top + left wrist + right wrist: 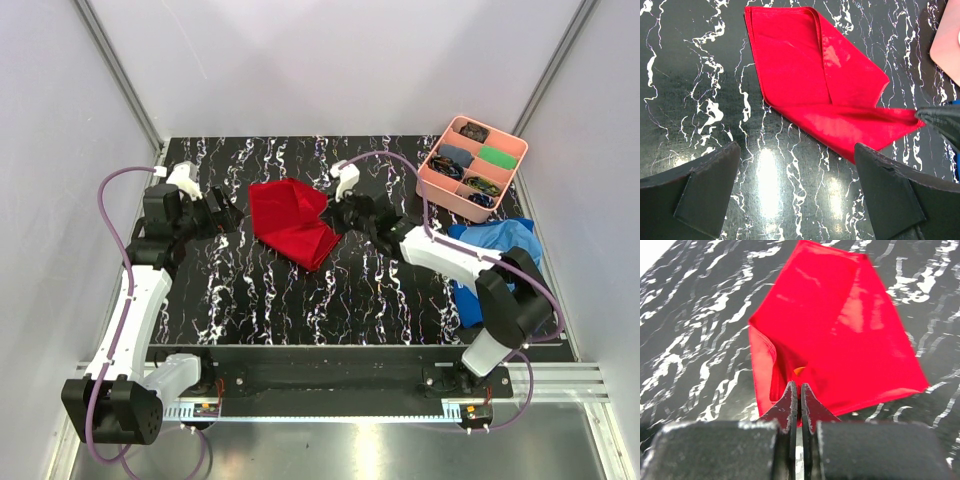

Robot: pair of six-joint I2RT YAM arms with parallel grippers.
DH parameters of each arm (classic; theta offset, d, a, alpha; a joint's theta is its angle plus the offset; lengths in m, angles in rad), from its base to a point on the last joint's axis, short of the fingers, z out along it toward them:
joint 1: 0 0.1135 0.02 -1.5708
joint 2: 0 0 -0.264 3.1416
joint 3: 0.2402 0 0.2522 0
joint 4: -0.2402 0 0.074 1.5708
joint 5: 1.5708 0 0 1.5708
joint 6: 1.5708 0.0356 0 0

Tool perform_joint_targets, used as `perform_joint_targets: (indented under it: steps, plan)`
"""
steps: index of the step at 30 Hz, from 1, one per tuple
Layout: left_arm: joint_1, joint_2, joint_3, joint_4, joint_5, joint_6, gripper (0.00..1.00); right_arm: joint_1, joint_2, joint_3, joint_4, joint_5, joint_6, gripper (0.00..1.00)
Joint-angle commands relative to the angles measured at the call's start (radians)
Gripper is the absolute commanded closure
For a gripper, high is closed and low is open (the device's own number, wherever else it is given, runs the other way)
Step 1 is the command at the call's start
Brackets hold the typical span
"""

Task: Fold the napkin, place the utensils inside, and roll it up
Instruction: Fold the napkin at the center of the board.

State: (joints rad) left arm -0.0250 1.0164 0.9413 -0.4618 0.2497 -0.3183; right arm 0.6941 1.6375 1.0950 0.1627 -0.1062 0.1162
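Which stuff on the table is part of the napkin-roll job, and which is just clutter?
Job: napkin; right end effector pinching it; left end effector, open.
Lying about: pink tray; blue cloth.

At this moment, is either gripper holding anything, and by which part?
The right gripper is shut on the napkin, pinching the folded corner that points toward it. The left gripper is open above the table, holding nothing.

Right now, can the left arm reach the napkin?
Probably yes: the left hand is open just short of the napkin, bare table between; the right hand pinches only one corner.
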Motion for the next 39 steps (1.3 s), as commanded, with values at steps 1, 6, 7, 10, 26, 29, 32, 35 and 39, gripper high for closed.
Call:
perform_joint_targets:
  steps: [1, 6, 7, 10, 26, 29, 32, 35, 39]
  plan:
    - [-0.003, -0.009, 0.002, 0.04, 0.005, 0.002, 0.01, -0.053, 0.045, 0.02, 0.054, -0.007, -0.004, 1.0]
    - [-0.003, -0.007, 0.002, 0.041, 0.008, 0.001, 0.01, -0.09, 0.114, 0.031, 0.09, -0.018, -0.004, 1.0]
    - [-0.003, -0.009, 0.001, 0.04, 0.008, 0.002, 0.01, -0.097, 0.136, 0.037, 0.095, -0.021, -0.004, 1.0]
    - [-0.003, -0.007, 0.001, 0.04, 0.008, 0.002, 0.01, -0.119, 0.171, 0.049, 0.106, -0.03, -0.004, 1.0]
    - [-0.003, -0.002, 0.002, 0.041, -0.004, 0.007, 0.01, -0.209, 0.289, 0.094, 0.162, -0.087, -0.032, 1.0]
    - [-0.003, -0.001, 0.002, 0.04, -0.004, 0.007, 0.01, -0.22, 0.317, 0.106, 0.164, -0.09, -0.035, 1.0]
    - [-0.003, -0.001, 0.002, 0.04, -0.004, 0.008, 0.01, -0.225, 0.341, 0.115, 0.169, -0.09, -0.035, 1.0]
    - [-0.003, -0.001, 0.002, 0.04, -0.006, 0.008, 0.01, -0.232, 0.355, 0.134, 0.167, -0.093, -0.033, 1.0]
    - [-0.003, 0.001, 0.002, 0.04, -0.004, 0.008, 0.01, -0.234, 0.364, 0.144, 0.158, -0.078, -0.027, 1.0]
